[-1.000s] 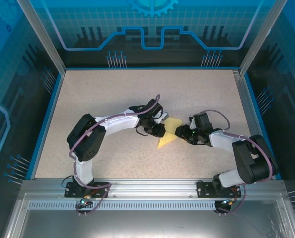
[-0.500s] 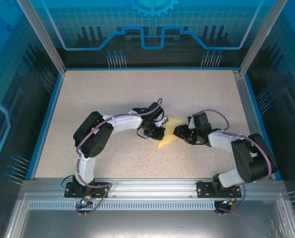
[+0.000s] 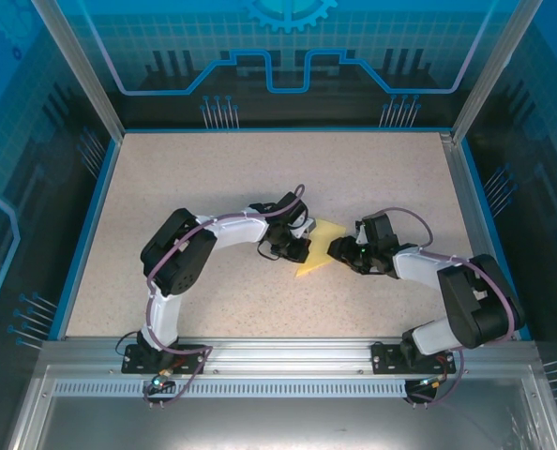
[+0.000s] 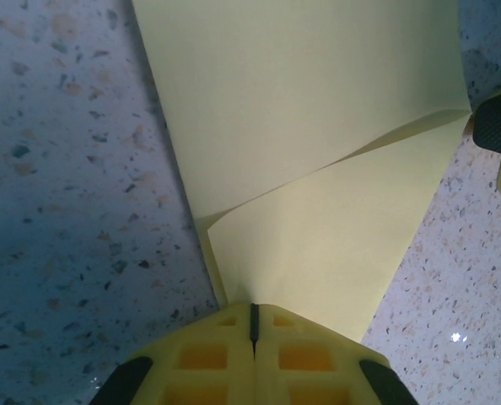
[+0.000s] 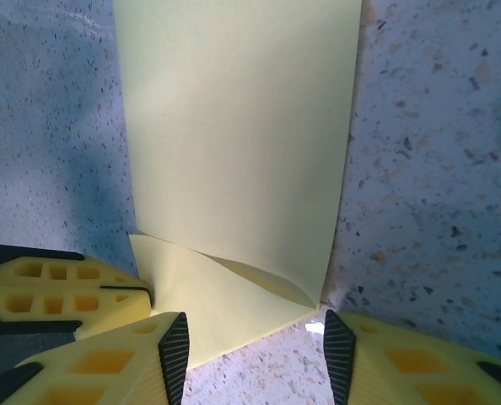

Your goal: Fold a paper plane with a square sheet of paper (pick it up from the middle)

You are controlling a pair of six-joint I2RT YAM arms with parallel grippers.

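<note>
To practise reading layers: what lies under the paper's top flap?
A second layer of the same paper peeks out beneath the flap at its near edge. The table shows around it; the rest under the flap is covered.

we log the square sheet of paper point(image 3: 318, 258): pale yellow, folded over itself, one flap lifting, on the table point(image 3: 213, 178).

Top view looks down from behind; wrist views share the paper point(image 4: 318, 126) close-up
</note>
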